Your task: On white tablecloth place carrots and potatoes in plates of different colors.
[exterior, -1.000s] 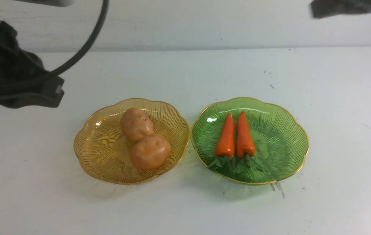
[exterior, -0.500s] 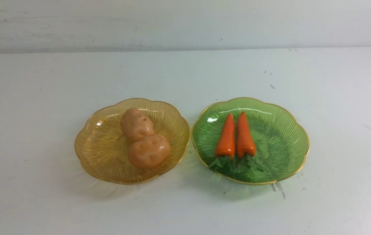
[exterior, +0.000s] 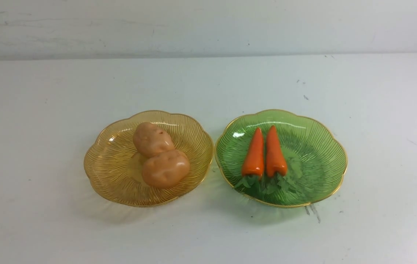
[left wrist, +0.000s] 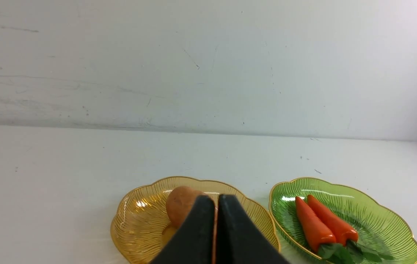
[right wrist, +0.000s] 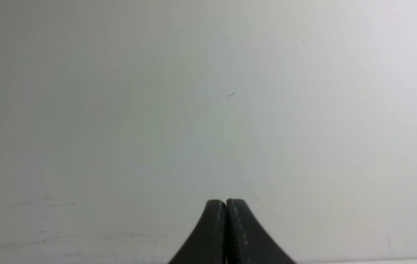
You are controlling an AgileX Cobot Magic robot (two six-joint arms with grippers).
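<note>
2 potatoes (exterior: 158,156) lie apart from the left tool (left wrist: 215,201).

- The white tablecloth (exterior: 208,238) lies flat and smooth, a pale sheet with a few dark specks (and a pair of short, smudgy streaks just beside the near edge of the green plate)
- The amber plate (exterior: 113,183) sits directly on it, on the robot's left, its ribbed body see-through and its scalloped rim edged in gold
- The green plate (exterior: 322,176) sits directly on it too, to the right of the amber one, ribbed, see-through and gold-rimmed in the same flower shape
- The two plates stand side by side, rims right up against each other or nearly so (which of the two, I cannot tell)
</note>
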